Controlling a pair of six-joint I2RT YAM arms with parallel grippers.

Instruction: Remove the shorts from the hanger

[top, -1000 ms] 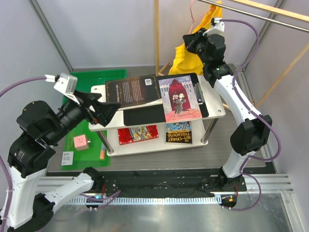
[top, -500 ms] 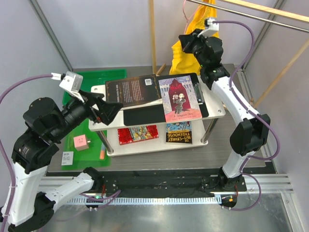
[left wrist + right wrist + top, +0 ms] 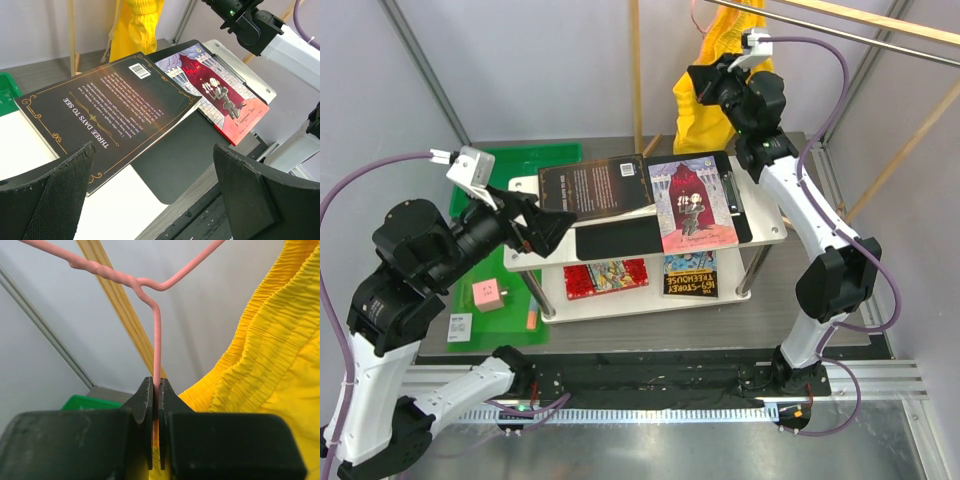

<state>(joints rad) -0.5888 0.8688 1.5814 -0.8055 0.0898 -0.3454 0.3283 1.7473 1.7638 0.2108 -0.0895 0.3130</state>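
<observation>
The yellow shorts hang at the back behind the shelf, on the pink wire hanger. The shorts also show in the right wrist view, to the right of the fingers, and in the left wrist view. My right gripper is raised at the shorts and is shut on the hanger's wire, its tips pinching the thin pink strand. My left gripper is open and empty, at the left end of the white shelf, its pads wide apart.
A white two-level shelf holds a black book, a red book and a black sheet on top, and two books below. A green mat with a pink cube lies left. Wooden poles and a rail stand behind.
My right gripper has moved left and a little up with the hanger, and the shorts swung left with it. My left arm has barely moved.
</observation>
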